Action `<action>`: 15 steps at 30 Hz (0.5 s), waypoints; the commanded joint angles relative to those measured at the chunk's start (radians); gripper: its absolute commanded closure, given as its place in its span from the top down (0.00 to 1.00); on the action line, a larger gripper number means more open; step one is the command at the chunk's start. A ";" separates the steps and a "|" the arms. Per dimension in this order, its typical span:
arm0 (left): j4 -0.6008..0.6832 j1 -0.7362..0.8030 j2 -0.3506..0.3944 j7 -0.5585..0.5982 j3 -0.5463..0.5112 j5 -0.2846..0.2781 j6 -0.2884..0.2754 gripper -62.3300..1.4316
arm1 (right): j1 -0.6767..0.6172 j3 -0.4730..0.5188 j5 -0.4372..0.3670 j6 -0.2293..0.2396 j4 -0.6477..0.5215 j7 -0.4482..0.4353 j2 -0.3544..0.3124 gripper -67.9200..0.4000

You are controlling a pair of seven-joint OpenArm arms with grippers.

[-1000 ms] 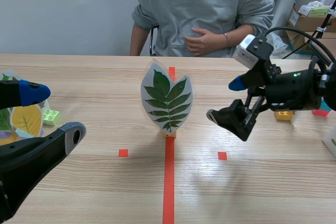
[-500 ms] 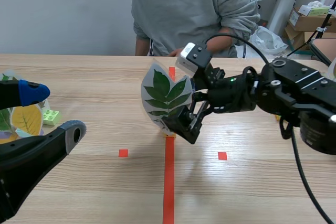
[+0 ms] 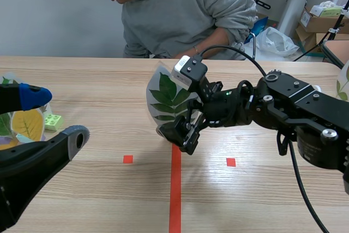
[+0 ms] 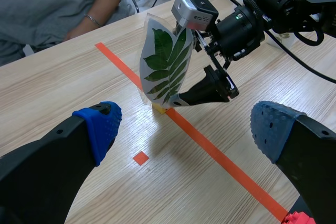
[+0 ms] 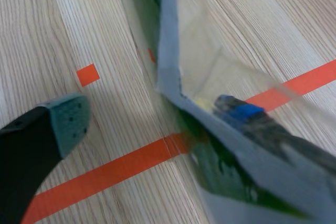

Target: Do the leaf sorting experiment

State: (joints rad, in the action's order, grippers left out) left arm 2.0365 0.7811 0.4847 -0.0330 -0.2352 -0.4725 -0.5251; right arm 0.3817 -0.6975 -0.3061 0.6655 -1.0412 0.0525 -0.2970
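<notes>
Laminated leaf card (image 3: pixel 173 105) stands inside right gripper (image 5: pixel 152 115), jaws parted: only wrist view tells.

Wooden table (image 3: pixel 245 200) carries a standing leaf card (image 3: pixel 173 105), green block (image 3: pixel 53 120).

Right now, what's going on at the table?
The right gripper is at the leaf card, which stands on the tape line. Its fingers are open on either side of the card's lower part and have not yet closed on it. The left gripper hangs open off to the left, holding nothing. A person sits across from the robot.
</notes>
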 commanded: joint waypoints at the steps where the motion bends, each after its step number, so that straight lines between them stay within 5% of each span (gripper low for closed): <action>1: 0.012 -0.003 -0.007 0.018 -0.001 -0.006 -0.002 0.85 | 0.017 0.010 -0.014 -0.004 -0.015 -0.015 -0.013 0.61; 15: 0.012 -0.003 -0.007 0.018 -0.001 -0.006 -0.002 0.85 | 0.017 0.010 -0.014 -0.004 -0.015 -0.026 -0.013 0.13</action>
State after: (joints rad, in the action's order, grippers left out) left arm 2.0365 0.7811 0.4847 -0.0330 -0.2352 -0.4725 -0.5251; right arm 0.3817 -0.6975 -0.3061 0.6655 -1.0412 0.0410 -0.2970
